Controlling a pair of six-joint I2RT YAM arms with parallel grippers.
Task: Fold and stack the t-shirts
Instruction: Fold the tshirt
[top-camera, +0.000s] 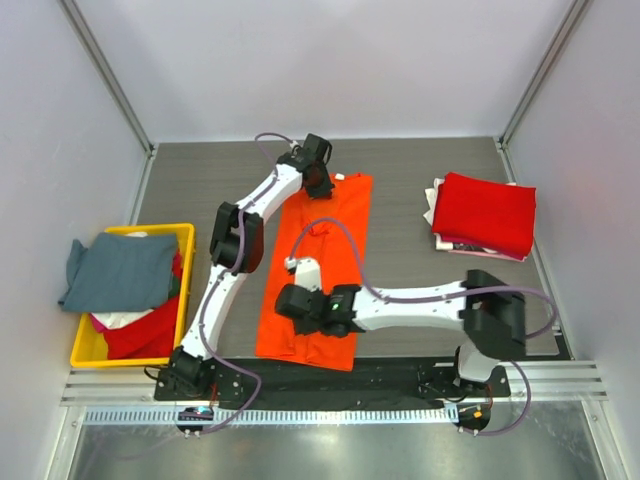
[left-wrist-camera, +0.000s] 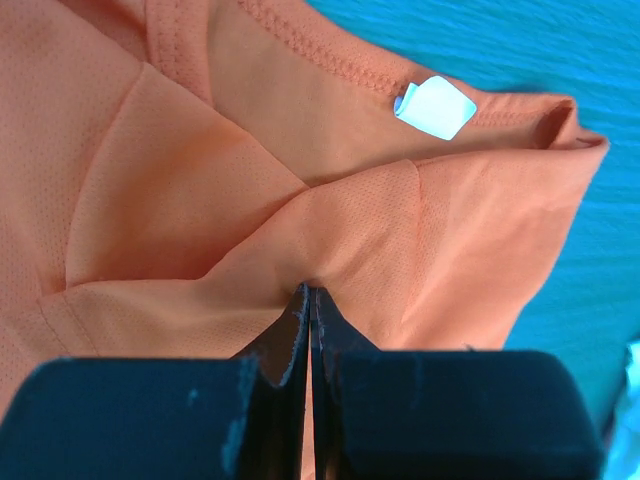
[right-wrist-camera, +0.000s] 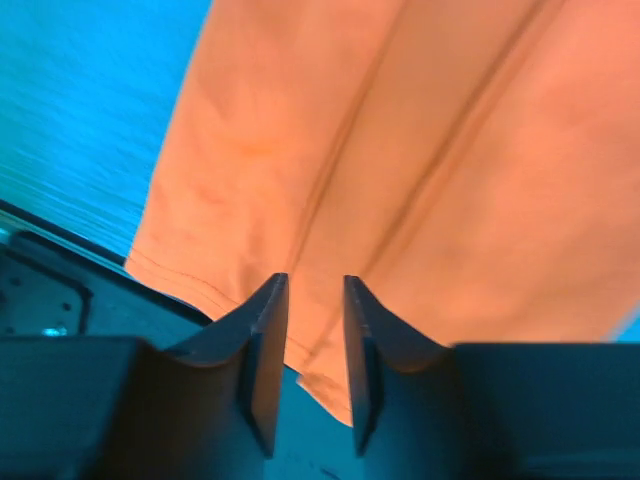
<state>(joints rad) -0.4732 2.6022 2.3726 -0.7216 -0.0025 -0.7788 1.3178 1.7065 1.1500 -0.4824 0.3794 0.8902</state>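
The orange t-shirt (top-camera: 325, 270) lies on the table as a long narrow strip, folded lengthwise, with its collar at the far end. My left gripper (top-camera: 320, 184) is at that collar end, shut on a pinch of orange fabric (left-wrist-camera: 330, 250) just below the neckline and its white label (left-wrist-camera: 436, 106). My right gripper (top-camera: 284, 300) is over the strip's near left part. Its jaws are open with a small gap, and the shirt's hem (right-wrist-camera: 215, 290) lies under the fingertips (right-wrist-camera: 268, 300). A folded deep red t-shirt (top-camera: 485, 212) tops a stack at the right.
White and pink folded shirts (top-camera: 436, 205) peek out under the red one. A yellow bin (top-camera: 185, 232) at the left holds a grey-blue shirt (top-camera: 120, 270) and a red one (top-camera: 145, 335). The table's near edge and metal rail (top-camera: 330, 412) run just below the orange hem.
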